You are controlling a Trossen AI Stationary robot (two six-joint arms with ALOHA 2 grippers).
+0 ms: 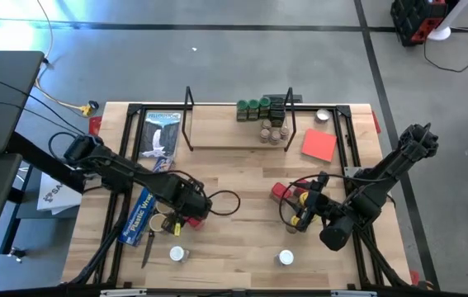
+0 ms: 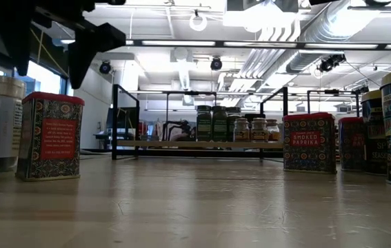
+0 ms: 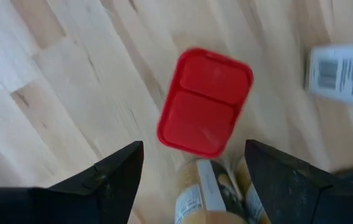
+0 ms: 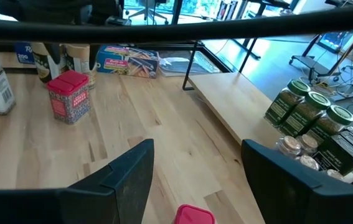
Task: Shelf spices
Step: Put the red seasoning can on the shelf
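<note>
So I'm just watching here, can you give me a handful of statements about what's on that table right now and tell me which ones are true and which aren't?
1. Green-lidded jars already stand on the shelf. True.
2. The left pincer is clamped on a red tin. False: its fingers are open, hovering above a red tin that stands free on the table.
3. The right pincer holds nothing. True: its fingers are open, with only a red tin lid below.
4. The flat red sheet lies on the shelf. False: it lies on the tabletop beside the shelf's end.
5. Every spice is shelved. False: white-lidded jars sit near the table's front edge.
</note>
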